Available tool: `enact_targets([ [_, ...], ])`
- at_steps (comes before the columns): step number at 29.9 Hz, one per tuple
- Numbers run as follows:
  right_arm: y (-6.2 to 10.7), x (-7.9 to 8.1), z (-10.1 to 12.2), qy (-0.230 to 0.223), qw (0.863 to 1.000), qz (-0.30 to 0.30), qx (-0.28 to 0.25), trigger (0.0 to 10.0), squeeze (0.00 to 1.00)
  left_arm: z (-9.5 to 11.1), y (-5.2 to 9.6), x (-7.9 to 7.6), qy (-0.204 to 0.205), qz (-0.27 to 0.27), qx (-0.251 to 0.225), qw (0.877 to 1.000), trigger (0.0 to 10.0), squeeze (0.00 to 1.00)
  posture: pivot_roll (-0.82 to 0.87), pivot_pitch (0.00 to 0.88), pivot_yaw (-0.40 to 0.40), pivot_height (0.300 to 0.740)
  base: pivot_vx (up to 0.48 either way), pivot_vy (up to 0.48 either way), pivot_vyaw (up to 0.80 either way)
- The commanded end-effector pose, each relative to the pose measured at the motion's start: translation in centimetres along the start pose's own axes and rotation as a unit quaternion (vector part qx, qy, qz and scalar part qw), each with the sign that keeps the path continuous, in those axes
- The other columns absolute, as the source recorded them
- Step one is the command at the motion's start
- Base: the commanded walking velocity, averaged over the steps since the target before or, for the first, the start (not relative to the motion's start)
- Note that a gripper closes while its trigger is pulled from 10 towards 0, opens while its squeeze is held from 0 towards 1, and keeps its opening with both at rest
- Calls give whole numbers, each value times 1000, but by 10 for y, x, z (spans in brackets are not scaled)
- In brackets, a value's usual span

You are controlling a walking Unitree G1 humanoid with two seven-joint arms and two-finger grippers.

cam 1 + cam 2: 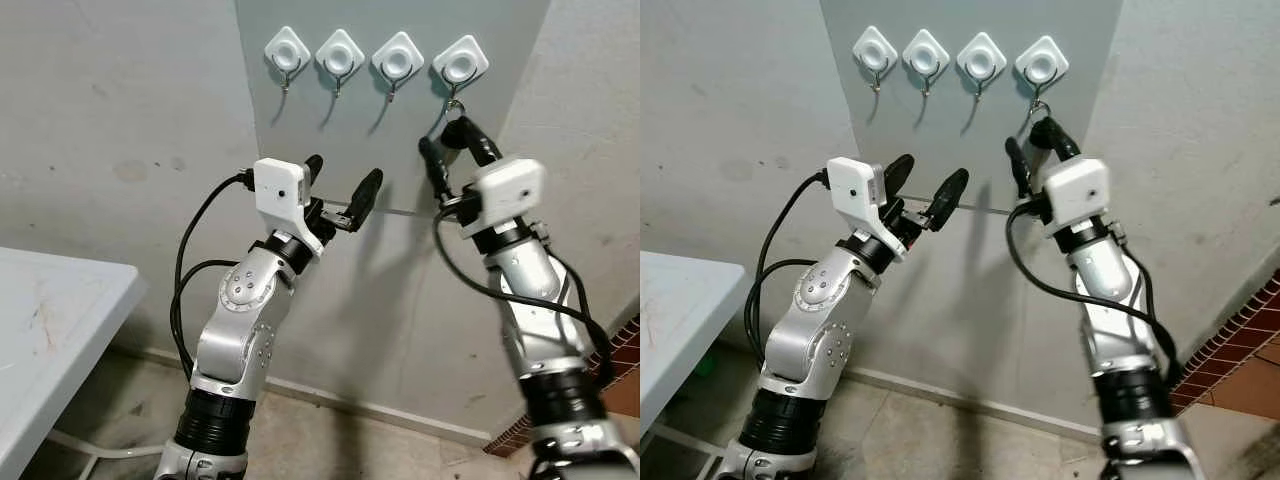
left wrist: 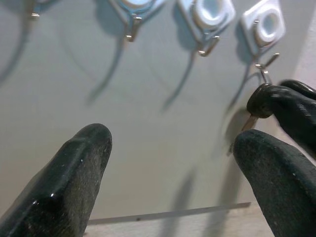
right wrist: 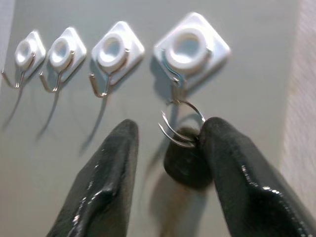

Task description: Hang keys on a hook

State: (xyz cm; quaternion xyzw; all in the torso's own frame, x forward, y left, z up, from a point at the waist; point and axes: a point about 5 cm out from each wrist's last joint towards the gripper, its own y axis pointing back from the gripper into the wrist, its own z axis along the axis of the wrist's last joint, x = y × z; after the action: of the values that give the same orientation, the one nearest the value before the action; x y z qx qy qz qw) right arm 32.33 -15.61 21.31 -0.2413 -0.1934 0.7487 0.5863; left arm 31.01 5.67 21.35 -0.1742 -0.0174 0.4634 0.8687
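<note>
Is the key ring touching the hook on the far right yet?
Touching. In the right wrist view the key ring hangs from the wire of the rightmost hook, with the right gripper at the key head just below.

- The four hooks [image 1: 365, 58] have white diamond-shaped bases with silver wire prongs.
- The panel [image 1: 390, 120] behind them is pale grey-blue; the wall [image 1: 110, 130] around it is off-white with faint grey smudges.
- The key [image 3: 185, 160] has a black head on a silver ring [image 3: 180, 126].
- The left end effector [image 1: 340, 185] and the right end effector [image 1: 450, 150] have glossy black fingers, white camera housings, silver arms and black cables.
- The desk [image 1: 50, 330] is white with faint reddish marks.
- The floor [image 1: 330, 445] is mottled beige; red brick [image 1: 625, 350] with pale joints shows at the right.
</note>
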Motion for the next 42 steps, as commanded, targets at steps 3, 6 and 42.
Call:
enact_targets([
  [3,8,1,-1,-27,999,-36,-2,10000,0,2,1,3,-2,12,-3,1000,10000,0,-55,2,21,740,0,0,0],
  [6,13,6,-3,-59,997,-42,4,10000,0,1,1,4,-1,16,-1,1000,10000,0,-55,2,21,740,0,0,0],
  [42,112,-3,-84,-47,946,-139,289,10000,0,-77,75,98,-1,248,96,964,10000,0,-43,0,15,740,0,0,0],
])
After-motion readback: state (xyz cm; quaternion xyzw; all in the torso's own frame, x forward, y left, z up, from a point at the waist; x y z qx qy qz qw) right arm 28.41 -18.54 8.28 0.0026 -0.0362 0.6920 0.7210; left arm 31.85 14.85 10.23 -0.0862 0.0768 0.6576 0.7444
